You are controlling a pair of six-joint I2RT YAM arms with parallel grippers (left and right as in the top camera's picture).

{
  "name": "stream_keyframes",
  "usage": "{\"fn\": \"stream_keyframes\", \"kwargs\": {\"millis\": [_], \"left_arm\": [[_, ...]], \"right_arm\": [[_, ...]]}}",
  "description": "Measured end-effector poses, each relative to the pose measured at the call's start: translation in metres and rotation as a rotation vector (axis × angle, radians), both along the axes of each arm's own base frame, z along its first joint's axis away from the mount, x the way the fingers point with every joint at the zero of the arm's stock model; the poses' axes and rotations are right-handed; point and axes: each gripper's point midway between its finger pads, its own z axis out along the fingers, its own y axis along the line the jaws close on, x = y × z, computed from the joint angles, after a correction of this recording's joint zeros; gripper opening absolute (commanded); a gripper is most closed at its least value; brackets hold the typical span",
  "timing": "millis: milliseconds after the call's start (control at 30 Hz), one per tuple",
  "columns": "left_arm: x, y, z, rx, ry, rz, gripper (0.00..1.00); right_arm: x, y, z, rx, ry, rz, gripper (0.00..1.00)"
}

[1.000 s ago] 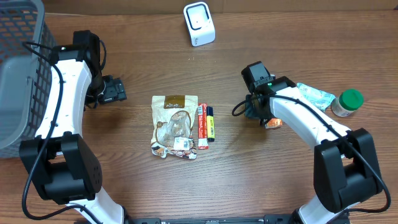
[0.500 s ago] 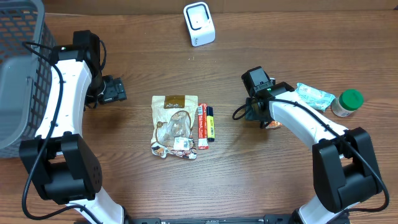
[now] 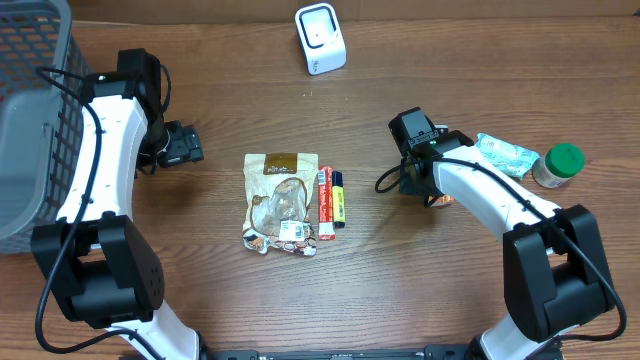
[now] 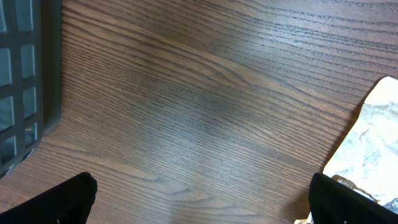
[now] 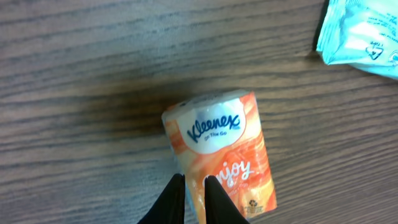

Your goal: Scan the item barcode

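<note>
Right gripper (image 5: 191, 198): jaws nearly together, empty, just above the near end of the orange Kleenex tissue pack (image 5: 219, 146). The pack sits on the right side of the table (image 5: 74, 93), near the teal packet (image 5: 364, 34); it lies flat, not lifted.
Left gripper (image 4: 205, 202): fully spread, holding nothing.
Handling (judged): light, soft, slick film. An end pinch may slip or swing; gripping across the body looks firmer.

Bare brown wood-grain table (image 4: 205, 112) fills the view. A dark mesh basket (image 4: 25, 81) stands at the left edge. A crinkled pale plastic packet (image 4: 373, 143) lies at the right edge. The left gripper's (image 4: 208, 204) black fingertips (image 4: 65, 202) sit wide apart in the bottom corners.
</note>
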Motion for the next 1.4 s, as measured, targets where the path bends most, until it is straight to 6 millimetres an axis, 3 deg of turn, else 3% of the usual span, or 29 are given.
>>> {"fn": "stream_keyframes", "kwargs": {"millis": [267, 1100, 1400], "left_arm": [[0.0, 0.0, 0.0, 0.0, 0.0, 0.0, 1.0], [0.0, 0.0, 0.0, 0.0, 0.0, 0.0, 1.0], [0.0, 0.0, 0.0, 0.0, 0.0, 0.0, 1.0]], "right_arm": [[-0.003, -0.009, -0.01, 0.027, 0.009, -0.032, 0.12], [-0.012, 0.024, -0.029, 0.233, 0.025, 0.003, 0.12], [-0.018, 0.027, -0.033, 0.252, 0.046, 0.006, 0.13]]}}
